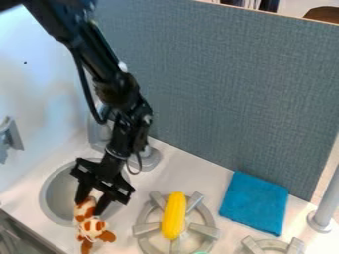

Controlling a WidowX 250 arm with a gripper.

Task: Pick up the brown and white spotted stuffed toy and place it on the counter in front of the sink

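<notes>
Here, the black fingers [104, 202] pinch a cream toy animal [91, 226] blotched with rusty orange-brown patches.

Toy [91, 226] at left sink [43, 197], corn [174, 216] on burner [147, 228], cloth [255, 202] right

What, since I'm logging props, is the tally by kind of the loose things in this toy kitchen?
Brown-and-white spotted plush toy, held in the black two-finger gripper: 1
Yellow ridged toy corn cob: 1
Blue square fabric cloth: 1
Green item, kind unclear, cut off at the bottom edge: 1
Total: 4
</notes>
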